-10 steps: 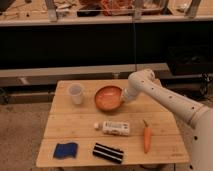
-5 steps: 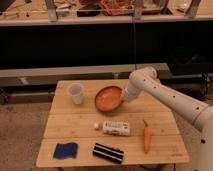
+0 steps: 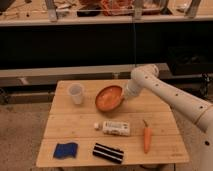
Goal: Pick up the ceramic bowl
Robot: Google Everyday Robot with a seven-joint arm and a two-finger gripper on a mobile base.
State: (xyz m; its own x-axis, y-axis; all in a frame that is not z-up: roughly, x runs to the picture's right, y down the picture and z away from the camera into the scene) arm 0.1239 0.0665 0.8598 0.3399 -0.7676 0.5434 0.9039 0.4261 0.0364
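The ceramic bowl point(image 3: 108, 98) is orange, round and shallow, and sits at the back middle of the wooden table point(image 3: 80, 132). It is tilted, with its right rim raised and its inside facing the camera. My gripper point(image 3: 124, 94) comes in from the right on the white arm point(image 3: 165, 92) and is shut on the bowl's right rim. The fingertips are partly hidden behind the rim. A small translucent white cup point(image 3: 76, 93) stands to the left of the bowl, apart from it.
In front of the bowl lie a white bottle point(image 3: 116, 128) and a carrot point(image 3: 147, 137). A blue sponge point(image 3: 66, 149) and a black-and-white striped object point(image 3: 108, 153) lie near the front edge. A dark shelf unit point(image 3: 100, 45) stands behind the table.
The bowl has gone from lying nearly flat to tilted, its right rim lifted by the gripper. The arm's wrist has risen slightly. The other objects have not moved.
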